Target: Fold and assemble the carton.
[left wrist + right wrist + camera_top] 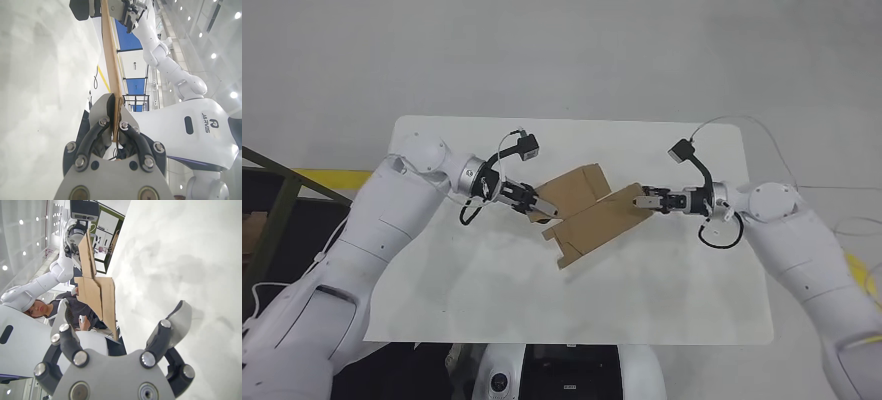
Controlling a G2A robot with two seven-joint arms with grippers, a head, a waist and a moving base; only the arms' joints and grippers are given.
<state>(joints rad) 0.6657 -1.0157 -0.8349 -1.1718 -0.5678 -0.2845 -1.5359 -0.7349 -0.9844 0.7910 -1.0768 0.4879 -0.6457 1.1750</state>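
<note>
Left gripper (115, 98): jaws pinched hard on one edge of the carton (110, 56), board sandwiched between both fingers (102, 106), no gap visible.

Right gripper (122, 303): jaws spread wide, nothing gripped. Far edge of carton (90, 291) sits between the two fingers (63, 311), apart from both pads. Same reading from the left wrist view: right gripper (105, 7) straddling the board, one finger on each side.

Carton (592, 215): flattened brown cardboard, two offset panels with creases and short flaps, not yet folded into a box. Spans the gap between left gripper (542, 208) and right gripper (642, 198), roughly mid-table, face up towards the top camera. Cannot tell whether its lower corner touches the surface.

Surface: white table (442, 290) with rounded corners, faint grey smudges.

Room: pale floor, yellow floor line (342, 178) beside the table, blue wall panels (128, 37) and rows of ceiling lights (213, 55) behind.
</note>
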